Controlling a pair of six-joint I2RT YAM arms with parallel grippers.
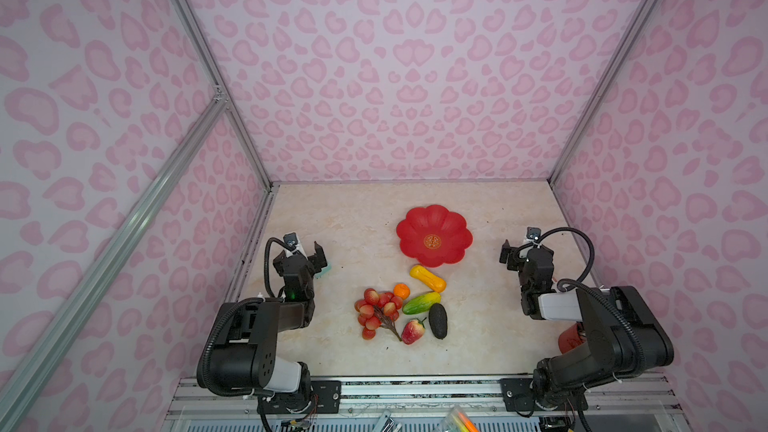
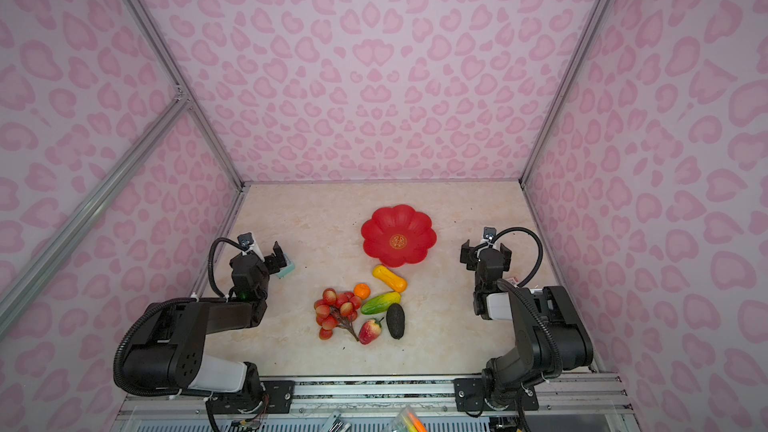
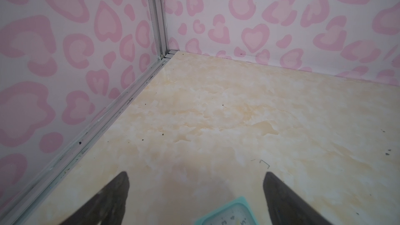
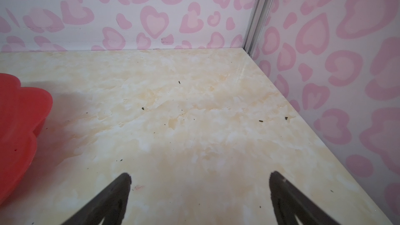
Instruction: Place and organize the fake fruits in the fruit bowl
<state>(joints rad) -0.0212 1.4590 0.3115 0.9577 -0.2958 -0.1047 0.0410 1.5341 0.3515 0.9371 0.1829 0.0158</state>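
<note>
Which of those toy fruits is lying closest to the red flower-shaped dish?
The yellow-orange oblong fruit. It lies right by the near rim of the fruit bowl, while the other five fruits cluster farther back toward the robot.

We log a glossy red fruit bowl (image 1: 415,218) with gold emblem (image 1: 432,241), red grapes (image 1: 376,311) on a brown stem (image 1: 388,326), an orange tangerine (image 1: 401,291), a yellow-orange oblong (image 1: 427,278), a green-yellow oblong (image 1: 421,303), a dark avocado (image 1: 438,320), a red-yellow strawberry (image 1: 413,331), a teal clock (image 3: 227,214), a cream-marbled table (image 1: 353,222), and white walls (image 1: 395,76) patterned in pink hearts.
</note>
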